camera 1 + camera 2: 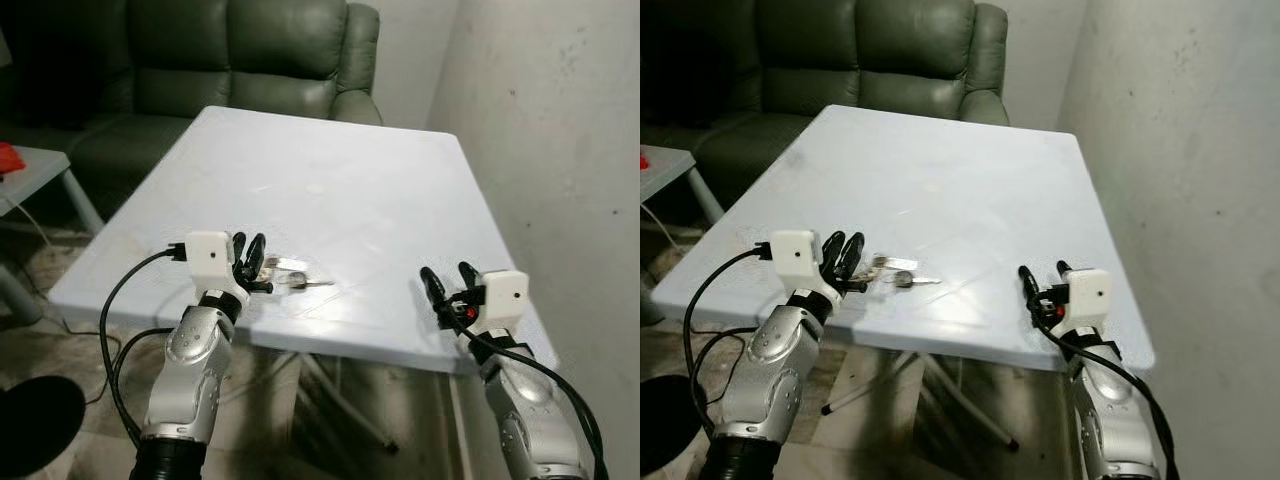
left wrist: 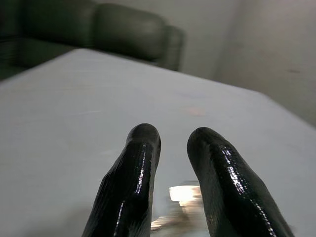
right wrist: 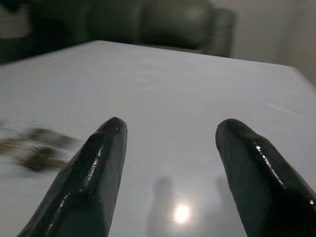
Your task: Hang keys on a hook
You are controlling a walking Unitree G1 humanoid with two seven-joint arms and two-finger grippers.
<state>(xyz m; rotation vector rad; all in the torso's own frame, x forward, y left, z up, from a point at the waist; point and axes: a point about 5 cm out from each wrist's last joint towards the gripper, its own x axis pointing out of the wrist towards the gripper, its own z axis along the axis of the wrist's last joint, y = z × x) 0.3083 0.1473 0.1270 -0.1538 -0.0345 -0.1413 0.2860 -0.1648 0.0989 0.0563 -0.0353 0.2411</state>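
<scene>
I see the left gripper (image 1: 251, 254) with jaws slightly apart, holding nothing, poised well above the desk, to the left of the keys (image 1: 288, 275). The keys lie flat on the white desk (image 1: 340, 190) near its front edge. The right gripper (image 1: 447, 283), jaws wide apart and empty, hovers over the desk's front right corner. A dark green sofa (image 1: 250, 60) stands behind.

No readable text, labels, brands, numbers or signs appear on anything here
</scene>
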